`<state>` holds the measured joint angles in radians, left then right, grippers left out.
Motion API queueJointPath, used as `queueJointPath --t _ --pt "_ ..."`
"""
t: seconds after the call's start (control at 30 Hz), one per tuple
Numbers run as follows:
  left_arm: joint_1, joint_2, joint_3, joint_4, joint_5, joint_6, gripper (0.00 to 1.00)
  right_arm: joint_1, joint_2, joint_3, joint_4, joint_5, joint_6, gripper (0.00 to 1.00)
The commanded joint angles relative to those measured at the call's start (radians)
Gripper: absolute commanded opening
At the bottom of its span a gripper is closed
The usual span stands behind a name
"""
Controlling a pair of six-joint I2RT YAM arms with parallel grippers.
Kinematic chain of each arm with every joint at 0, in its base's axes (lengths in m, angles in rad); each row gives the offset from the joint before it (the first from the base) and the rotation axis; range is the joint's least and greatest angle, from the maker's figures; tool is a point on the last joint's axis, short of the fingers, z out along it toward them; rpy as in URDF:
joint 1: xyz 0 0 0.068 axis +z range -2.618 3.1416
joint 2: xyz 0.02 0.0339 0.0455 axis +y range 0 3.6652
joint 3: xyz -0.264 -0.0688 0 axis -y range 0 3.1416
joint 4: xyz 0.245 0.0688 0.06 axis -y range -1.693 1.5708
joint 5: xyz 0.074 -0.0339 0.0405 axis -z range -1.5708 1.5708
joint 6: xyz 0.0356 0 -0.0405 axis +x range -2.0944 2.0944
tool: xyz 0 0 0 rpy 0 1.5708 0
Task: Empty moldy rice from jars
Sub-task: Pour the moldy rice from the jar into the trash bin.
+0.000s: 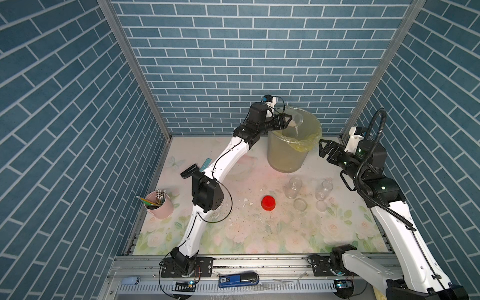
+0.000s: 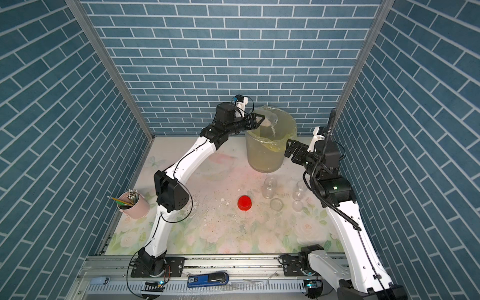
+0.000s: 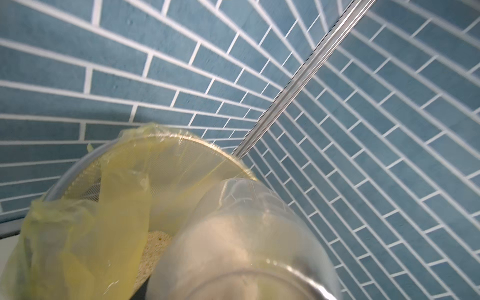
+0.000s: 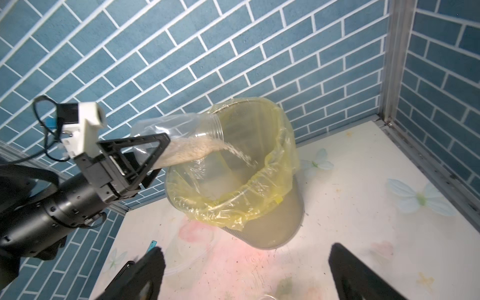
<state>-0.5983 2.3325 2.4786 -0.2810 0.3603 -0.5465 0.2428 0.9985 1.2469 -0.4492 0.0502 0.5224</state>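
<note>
Rice (image 4: 197,150) lies along the low side of the tipped jar (image 4: 181,127) and runs off its lip in a thin stream into the bin (image 4: 285,135). More grains show at the bottom of the yellow bag (image 3: 85,233) in the left wrist view.

Left claw (image 4: 158,155): clamped across the jar's base end, one finger on each side. Jar is clear of the rim, held above the bin's opening.

Key relation: the jar's long axis runs straight out from the left claw, base at the claw and mouth away from it, over the middle of the bin. The mouth sits only a little below the base, so the tilt is shallow. A good part of the rice sits banked toward the base end.

Judgement: pour is midway. What remains calls for a steeper tilt, base raised and mouth kept inside the rim line. Clumps may let go all at once. Mouth is well inside the rim, so spill risk looks low.

Right claw (image 1: 323,148): jaws wide apart, empty, just beside the bin on the side away from the left arm, not touching it.

Second jar (image 1: 293,187) and third jar (image 1: 324,190) stand upright and open on the table (image 1: 233,233), apparently empty, nearer the right arm. Red cap (image 1: 268,202) and two clear lids (image 1: 300,204) lie near them. So this looks like the last jar to be emptied.
</note>
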Motion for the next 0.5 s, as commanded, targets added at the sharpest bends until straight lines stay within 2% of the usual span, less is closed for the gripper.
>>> queueJointPath --t 0.0,0.17,0.37,0.47 --pt "-0.007 0.011 0.082 -0.121 -0.005 0.095 0.24 -0.03 0.024 0.034 -0.076 0.001 -0.029 0.99" --pt "-0.017 0.008 0.088 -0.179 -0.038 0.151 0.23 -0.126 0.121 0.092 -0.101 -0.082 0.04 0.99" --pt "-0.027 -0.011 0.089 -0.226 -0.058 0.198 0.23 -0.312 0.27 0.114 0.008 -0.275 0.188 0.98" --pt "-0.027 -0.02 0.096 -0.253 -0.071 0.223 0.23 -0.374 0.372 0.112 0.092 -0.327 0.263 0.97"
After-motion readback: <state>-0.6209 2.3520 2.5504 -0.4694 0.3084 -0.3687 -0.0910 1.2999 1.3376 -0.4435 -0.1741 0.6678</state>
